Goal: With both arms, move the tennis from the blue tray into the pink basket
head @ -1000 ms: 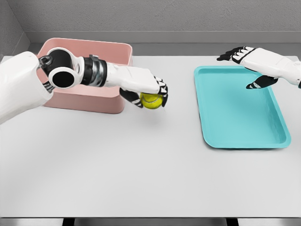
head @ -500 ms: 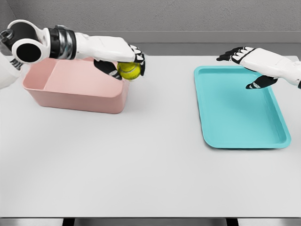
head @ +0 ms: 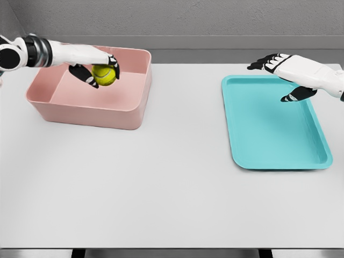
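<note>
At the far left the left hand (head: 94, 67) reaches in from the picture's edge, its white forearm lying nearly level above the pink basket (head: 129, 115). Its black-tipped fingers (head: 80, 73) curl around the tennis ball (head: 104, 74), clasping it from above and from the side. The ball is a bright yellow-green sphere with a faint paler seam curving across its face (the felt texture is too fine to make out). Being round, it has no long axis and points no particular way; only the seam gives it any orientation, and that runs roughly crosswise. The ball hangs over the basket's interior, toward the back half and a little right of its middle, above the pink floor rather than resting on it.

The basket itself is a rounded rectangular tub, its long side running left to right, sitting on the white counter (head: 172, 193) near the back left corner.

Further right, well apart from the basket, the blue tray (head: 322, 145) lies flat on the counter with its long side running front to back, its shallow rim raised all round. Over the tray's back right corner hovers the right hand (head: 287, 72), its arm entering from the right edge. Its fingers are spread and relaxed, grasping nothing, the thumb hanging down toward the tray.
</note>
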Motion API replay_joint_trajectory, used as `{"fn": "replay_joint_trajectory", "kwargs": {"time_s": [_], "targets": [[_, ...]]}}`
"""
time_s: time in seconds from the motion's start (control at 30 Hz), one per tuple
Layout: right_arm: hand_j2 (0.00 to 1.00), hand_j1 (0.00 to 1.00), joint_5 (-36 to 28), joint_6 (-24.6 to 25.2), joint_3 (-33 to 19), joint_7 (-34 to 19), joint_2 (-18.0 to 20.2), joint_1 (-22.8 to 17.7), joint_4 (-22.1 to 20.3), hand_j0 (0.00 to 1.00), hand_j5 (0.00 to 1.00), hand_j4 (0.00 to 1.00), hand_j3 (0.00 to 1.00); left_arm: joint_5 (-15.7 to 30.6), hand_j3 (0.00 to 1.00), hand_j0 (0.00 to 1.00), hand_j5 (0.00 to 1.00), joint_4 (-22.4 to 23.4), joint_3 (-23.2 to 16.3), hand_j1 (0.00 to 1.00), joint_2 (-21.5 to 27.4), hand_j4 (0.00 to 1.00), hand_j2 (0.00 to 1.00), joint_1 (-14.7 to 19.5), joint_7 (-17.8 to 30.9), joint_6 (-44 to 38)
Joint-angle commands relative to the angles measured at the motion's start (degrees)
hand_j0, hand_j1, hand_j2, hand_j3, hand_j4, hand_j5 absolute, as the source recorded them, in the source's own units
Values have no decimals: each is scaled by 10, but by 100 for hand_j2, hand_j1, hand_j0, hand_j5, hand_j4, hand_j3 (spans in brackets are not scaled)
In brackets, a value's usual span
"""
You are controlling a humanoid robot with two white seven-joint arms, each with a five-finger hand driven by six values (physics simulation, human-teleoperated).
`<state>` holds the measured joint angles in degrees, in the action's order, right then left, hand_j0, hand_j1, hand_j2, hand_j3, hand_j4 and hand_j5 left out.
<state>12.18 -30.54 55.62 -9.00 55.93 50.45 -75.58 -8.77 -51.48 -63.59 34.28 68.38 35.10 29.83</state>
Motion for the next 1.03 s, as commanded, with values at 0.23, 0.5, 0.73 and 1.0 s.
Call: {"fn": "replay_joint_trajectory", "kwargs": {"time_s": [0.23,0.5,0.73,1.0], "targets": [[100,100,-3,0,0,0,0,0,0,100,100,100,100,9,100,100,100,9,16,100,-9,100,100,-3,-6,14],[100,100,-3,0,0,0,0,0,0,100,100,100,100,11,100,100,100,-41,38,100,27,100,100,-17,-13,52],[100,100,-3,0,0,0,1,0,0,100,100,100,100,40,100,100,100,-230,116,100,166,100,100,-90,-13,52],[100,100,-3,0,0,0,0,0,1,100,100,100,100,42,100,100,100,-261,139,100,229,100,100,-149,-67,52]]}}
